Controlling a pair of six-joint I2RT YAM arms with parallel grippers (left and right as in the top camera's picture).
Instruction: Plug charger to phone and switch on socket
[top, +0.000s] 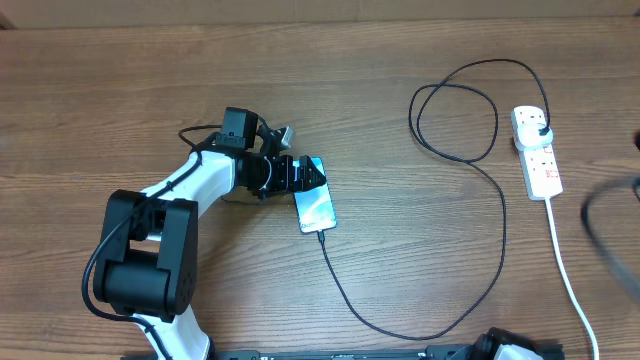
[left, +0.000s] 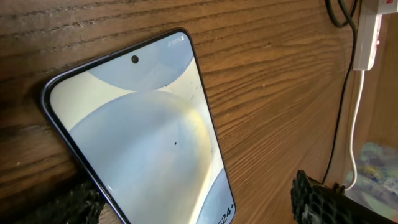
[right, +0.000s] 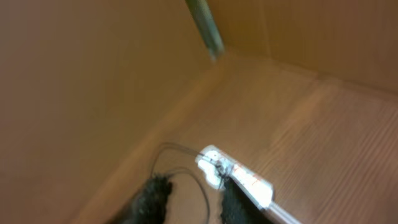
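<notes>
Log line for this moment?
left end effector: open astride blue-screened phone | thin black charger cable: tip at phone | white power strip: adapter seated | right end effector: open

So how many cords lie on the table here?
2. The black charger cable runs from the phone's near end, loops across the table and reaches the socket strip. The strip's white cord trails toward the table's near edge. A dark blur at the right edge is unidentifiable.

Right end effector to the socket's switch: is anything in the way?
Nothing visible does. The right wrist view, though blurred, shows the socket just beyond the right end effector, with no object in between. The charger cable only curves alongside the socket.
</notes>
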